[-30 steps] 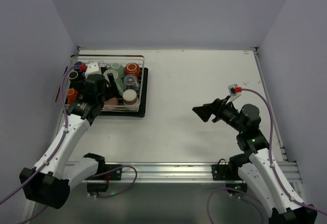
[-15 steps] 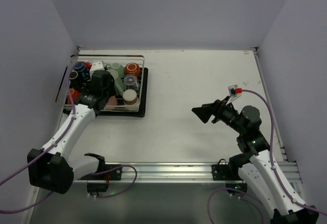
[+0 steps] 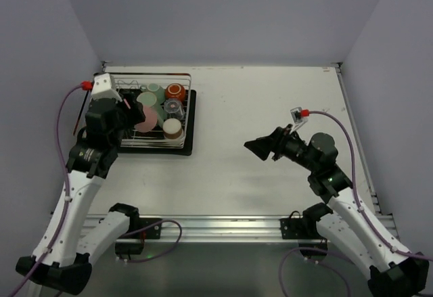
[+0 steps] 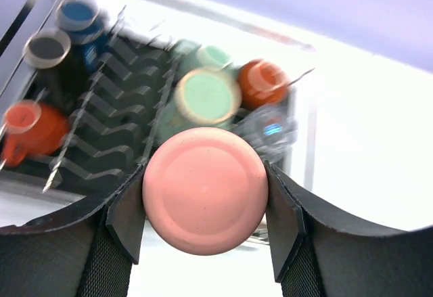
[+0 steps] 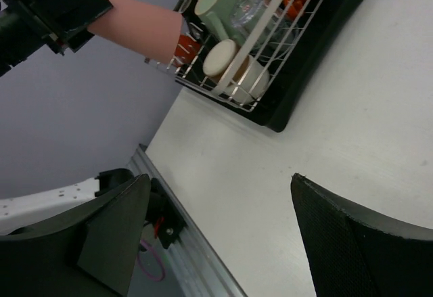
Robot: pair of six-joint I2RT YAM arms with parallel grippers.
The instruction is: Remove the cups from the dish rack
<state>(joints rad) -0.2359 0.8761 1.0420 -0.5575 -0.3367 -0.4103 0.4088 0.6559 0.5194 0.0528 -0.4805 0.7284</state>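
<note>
My left gripper (image 3: pixel 132 116) (image 4: pixel 204 210) is shut on the pink tumbler (image 3: pixel 147 116) (image 4: pixel 204 189), whose base faces the wrist camera, and holds it lifted above the dish rack (image 3: pixel 187 101) (image 4: pixel 108 145). Several cups remain in the rack: a teal-green mug (image 3: pixel 151 97) (image 4: pixel 206 97), an orange cup (image 3: pixel 175 91) (image 4: pixel 262 84), a clear glass (image 3: pixel 174 107) (image 4: pixel 270 128), a cream-rimmed cup (image 3: pixel 172 128), a blue cup (image 4: pixel 78 14) and an orange mug (image 4: pixel 32 124). My right gripper (image 3: pixel 261 147) (image 5: pixel 220 178) hangs open and empty over the bare table, well right of the rack. The right wrist view shows the tumbler (image 5: pixel 139 25) lying sideways in the left gripper (image 5: pixel 54 9).
The rack stands on a black tray (image 3: pixel 191 131) (image 5: pixel 318 74) at the table's far left, close to the left wall. White table (image 3: pixel 270 107) spreads to its right. An aluminium rail (image 3: pixel 223 226) runs along the near edge.
My left gripper has closed on the pink tumbler and lifted it up out of the rack, towards the camera. The right gripper has drifted slightly left.
</note>
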